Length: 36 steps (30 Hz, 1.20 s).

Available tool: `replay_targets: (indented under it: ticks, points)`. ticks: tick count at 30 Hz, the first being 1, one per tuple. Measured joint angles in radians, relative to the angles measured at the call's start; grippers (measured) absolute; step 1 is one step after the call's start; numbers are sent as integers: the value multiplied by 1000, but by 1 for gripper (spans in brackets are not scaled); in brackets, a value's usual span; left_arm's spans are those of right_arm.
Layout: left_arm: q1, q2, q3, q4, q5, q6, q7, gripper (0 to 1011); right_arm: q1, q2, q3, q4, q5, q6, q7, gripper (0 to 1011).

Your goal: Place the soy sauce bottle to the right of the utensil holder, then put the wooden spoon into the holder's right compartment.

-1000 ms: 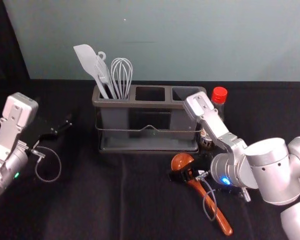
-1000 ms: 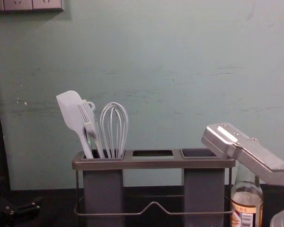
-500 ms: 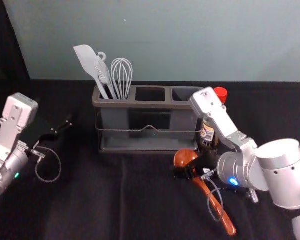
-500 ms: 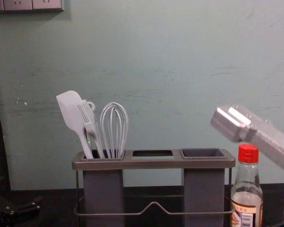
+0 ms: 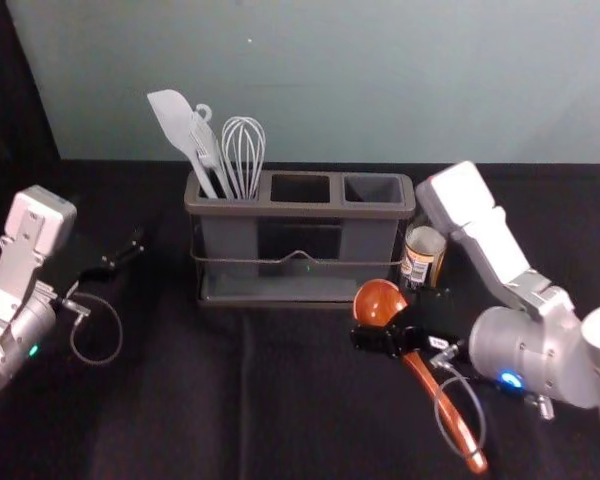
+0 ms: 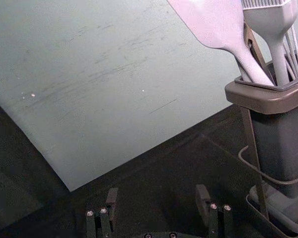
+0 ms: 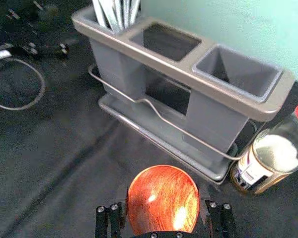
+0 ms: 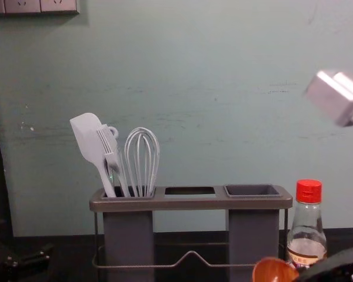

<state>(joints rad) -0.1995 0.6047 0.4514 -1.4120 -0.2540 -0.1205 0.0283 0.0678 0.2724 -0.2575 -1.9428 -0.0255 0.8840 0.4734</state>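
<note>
Soy sauce bottle stands just right of the utensil holder, while nearer, the right hand grasps the wooden spoon by its bowl, probably freeing the handle for insertion, the left hand open at left.

white spatula, whisk, other pale utensils, grey-green wall, wall sockets, black cloth
</note>
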Motion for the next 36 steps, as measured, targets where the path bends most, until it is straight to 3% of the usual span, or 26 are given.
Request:
replay_targets:
  ticks: [3, 9, 14, 16, 17, 19, 20, 23, 28, 36]
  points:
    - [0, 0, 0, 0, 0, 0, 0, 1000, -35, 15, 24, -25, 25, -63, 8, 838]
    - [0, 0, 0, 0, 0, 0, 0, 1000, -112, 8, 88, -60, 75, -232, -8, 838]
    - [0, 0, 0, 0, 0, 0, 0, 1000, -177, 3, 130, -74, 113, -471, -21, 838]
    - [0, 0, 0, 0, 0, 0, 0, 1000, -191, 4, 136, -75, 121, -536, -21, 838]
    - [0, 0, 0, 0, 0, 0, 0, 1000, -205, 5, 139, -75, 126, -608, -21, 838]
    - [0, 0, 0, 0, 0, 0, 0, 1000, -217, 7, 141, -73, 129, -678, -22, 838]
    - [0, 0, 0, 0, 0, 0, 0, 1000, -229, 6, 141, -69, 130, -751, -25, 838]
    - [0, 0, 0, 0, 0, 0, 0, 1000, -248, 0, 140, -55, 123, -882, -43, 838]
    - [0, 0, 0, 0, 0, 0, 0, 1000, -259, -3, 138, -38, 138, -993, -50, 838]
    - [0, 0, 0, 0, 0, 0, 0, 1000, -261, 1, 134, -32, 149, -1005, -55, 838]
